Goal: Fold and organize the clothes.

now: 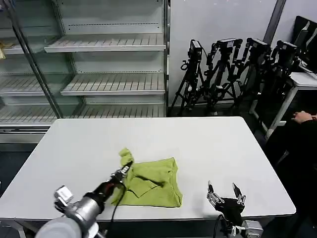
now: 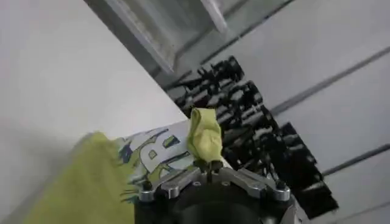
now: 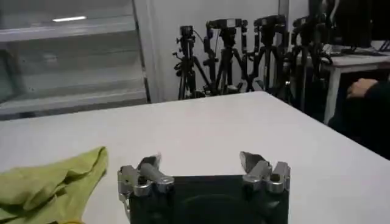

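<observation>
The lime T-shirt point(image 1: 151, 183) lay on the white table point(image 1: 208, 144), near the near edge and a little left of centre, already bunched into a rough rectangle whose long axis ran left to right. The left gripper point(image 1: 126, 170) was at the shirt's left end, closed on a fold of the fabric and raised off the table, so that a tuft of cloth point(image 1: 126, 155) stood up above the fingers while the rest of the garment trailed away to the right and lay flat. In the left wrist view the same pinched tuft point(image 2: 205, 135) rose from between the closed fingertips of the left gripper point(image 2: 207, 165), and a printed patch point(image 2: 152, 152) showed on the cloth spread beyond it, which looked like an inner or under face turned up. The left arm reached in from the near left corner, its forearm angled up and to the right toward the shirt. The right gripper point(image 1: 226, 194) hovered by the near edge, well to the right of the shirt, fingers spread wide and holding nothing; the right wrist view showed it point(image 3: 204, 173) well above the table with the shirt's edge point(image 3: 55, 182) off to the left. By my judgement the next move depended on carrying the held end rightward along the long axis, over the flat part, since the free right end lay closer to the idle right gripper.
</observation>
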Robot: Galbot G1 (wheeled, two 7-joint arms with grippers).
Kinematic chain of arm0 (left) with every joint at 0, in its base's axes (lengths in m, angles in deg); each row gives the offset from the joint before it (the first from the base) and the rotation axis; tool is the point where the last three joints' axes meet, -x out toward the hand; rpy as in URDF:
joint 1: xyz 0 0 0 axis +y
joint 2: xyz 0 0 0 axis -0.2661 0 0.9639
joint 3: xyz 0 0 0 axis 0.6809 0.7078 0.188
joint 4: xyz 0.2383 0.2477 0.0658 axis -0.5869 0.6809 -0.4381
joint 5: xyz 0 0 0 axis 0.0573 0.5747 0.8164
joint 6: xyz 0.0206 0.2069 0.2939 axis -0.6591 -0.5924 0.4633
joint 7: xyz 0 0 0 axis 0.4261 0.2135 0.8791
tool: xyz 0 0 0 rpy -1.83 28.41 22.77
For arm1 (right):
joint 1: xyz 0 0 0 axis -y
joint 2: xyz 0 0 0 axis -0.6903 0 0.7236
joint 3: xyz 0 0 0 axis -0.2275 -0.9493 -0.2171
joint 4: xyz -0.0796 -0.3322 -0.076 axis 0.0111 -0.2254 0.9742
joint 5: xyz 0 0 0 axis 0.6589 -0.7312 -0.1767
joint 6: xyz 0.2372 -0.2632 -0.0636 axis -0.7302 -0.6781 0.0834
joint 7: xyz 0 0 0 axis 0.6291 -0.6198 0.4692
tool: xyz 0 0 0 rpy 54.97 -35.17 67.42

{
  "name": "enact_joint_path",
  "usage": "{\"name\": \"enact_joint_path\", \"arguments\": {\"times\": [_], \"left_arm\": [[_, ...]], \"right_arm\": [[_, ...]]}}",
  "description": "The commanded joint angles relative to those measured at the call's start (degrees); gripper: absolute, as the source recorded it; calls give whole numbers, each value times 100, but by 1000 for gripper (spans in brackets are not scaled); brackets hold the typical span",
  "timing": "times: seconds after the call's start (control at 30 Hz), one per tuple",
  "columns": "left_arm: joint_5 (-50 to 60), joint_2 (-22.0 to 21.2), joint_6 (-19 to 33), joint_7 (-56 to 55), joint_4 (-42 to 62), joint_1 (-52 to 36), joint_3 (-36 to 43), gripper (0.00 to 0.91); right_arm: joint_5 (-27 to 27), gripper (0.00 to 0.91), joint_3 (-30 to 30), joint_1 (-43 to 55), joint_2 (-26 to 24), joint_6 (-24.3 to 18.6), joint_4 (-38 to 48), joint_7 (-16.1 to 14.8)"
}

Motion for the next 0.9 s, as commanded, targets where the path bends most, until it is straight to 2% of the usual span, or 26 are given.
{"name": "enact_joint_path", "arguments": {"times": [0.03,0.27,0.3,0.33,0.37,0.6,0.9], "left_arm": [[500,-220,76,0,509,-505,1235,40],[741,-213,128,3,1156,-991,1603,60],[781,-214,126,3,1218,-1043,1631,433],[845,-216,120,15,1331,-1096,1657,736],[910,-216,87,47,1418,-1161,1683,907],[1049,-170,31,190,1545,-1286,1645,907],[922,139,2,168,944,-1122,1328,907]], "right_arm": [[0,907,-25,7,-22,-1,26,-4],[35,907,1,40,-88,9,57,5],[41,907,3,46,-99,9,59,7],[46,907,3,49,-105,12,55,6],[50,907,5,52,-112,15,49,8],[90,907,15,113,-133,32,72,16],[143,907,-49,241,-186,119,64,56]]}}
